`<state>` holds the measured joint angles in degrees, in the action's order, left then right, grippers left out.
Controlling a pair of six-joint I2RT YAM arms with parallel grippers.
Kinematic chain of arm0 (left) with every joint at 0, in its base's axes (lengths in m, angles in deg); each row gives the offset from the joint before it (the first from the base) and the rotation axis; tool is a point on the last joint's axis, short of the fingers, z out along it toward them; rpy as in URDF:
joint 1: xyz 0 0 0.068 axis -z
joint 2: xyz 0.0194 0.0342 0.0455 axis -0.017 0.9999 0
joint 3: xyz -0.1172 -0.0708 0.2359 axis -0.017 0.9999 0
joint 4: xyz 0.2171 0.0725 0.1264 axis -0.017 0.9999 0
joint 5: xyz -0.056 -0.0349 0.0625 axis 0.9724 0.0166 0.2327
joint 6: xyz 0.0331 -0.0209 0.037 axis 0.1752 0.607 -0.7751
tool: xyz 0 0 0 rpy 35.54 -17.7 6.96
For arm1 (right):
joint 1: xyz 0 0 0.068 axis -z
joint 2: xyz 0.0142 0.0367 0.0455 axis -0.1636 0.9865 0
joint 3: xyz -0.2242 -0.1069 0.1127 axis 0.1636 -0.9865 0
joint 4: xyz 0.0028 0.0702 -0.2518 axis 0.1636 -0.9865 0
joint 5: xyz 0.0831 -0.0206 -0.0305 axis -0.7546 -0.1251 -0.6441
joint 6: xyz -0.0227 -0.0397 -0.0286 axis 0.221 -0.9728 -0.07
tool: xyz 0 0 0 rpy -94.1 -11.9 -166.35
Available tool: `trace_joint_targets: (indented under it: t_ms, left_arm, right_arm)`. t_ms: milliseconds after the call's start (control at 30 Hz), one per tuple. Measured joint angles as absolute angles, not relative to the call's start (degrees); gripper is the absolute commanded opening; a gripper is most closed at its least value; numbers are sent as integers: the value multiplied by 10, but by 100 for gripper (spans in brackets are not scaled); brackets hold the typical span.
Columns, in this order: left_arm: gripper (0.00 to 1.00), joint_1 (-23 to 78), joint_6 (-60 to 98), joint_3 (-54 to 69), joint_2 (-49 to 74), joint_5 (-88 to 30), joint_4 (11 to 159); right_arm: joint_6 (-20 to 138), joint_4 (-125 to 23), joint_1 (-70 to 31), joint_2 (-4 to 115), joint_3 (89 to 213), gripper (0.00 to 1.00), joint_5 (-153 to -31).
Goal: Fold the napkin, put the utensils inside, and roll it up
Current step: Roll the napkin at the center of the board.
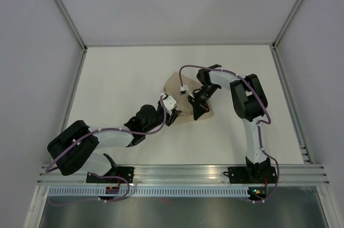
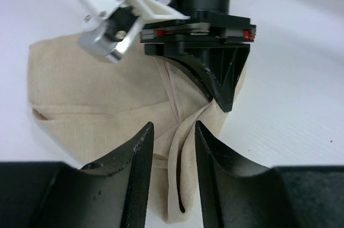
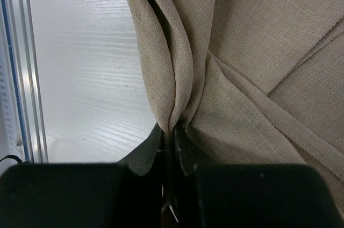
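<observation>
The beige napkin [image 1: 174, 84] lies crumpled at mid-table, partly under both grippers. My right gripper [image 1: 196, 113] is shut on a bunched fold of it; in the right wrist view the cloth [image 3: 258, 50] gathers into the closed jaws of that gripper [image 3: 173, 131]. My left gripper [image 1: 173, 115] is open, its two fingers in the air above the napkin [image 2: 97, 93] with nothing between them; the left wrist view shows this gripper [image 2: 172, 127] from behind. The right gripper [image 2: 226, 103] pinches the cloth just beyond it. The teal-handled fork is out of view.
The white table [image 1: 118, 77] is walled by grey panels with metal frame posts [image 1: 64, 7]. A metal rail [image 1: 183, 173] runs along the near edge by the arm bases. The right arm's purple cable [image 1: 188, 68] loops over the napkin.
</observation>
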<state>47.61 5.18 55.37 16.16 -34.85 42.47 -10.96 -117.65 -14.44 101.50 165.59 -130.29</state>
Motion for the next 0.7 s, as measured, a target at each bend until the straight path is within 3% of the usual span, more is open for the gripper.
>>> trace_joint_targets:
  t_ms: [167, 700]
  left_arm:
    - [51, 534, -42, 509, 214, -389, 440]
    - [53, 608, -200, 403, 335, -432, 564]
  right_arm:
    - [-121, -1231, -140, 1052, 1695, 1, -1317]
    - [-118, -1327, -132, 1125, 1773, 0, -1335]
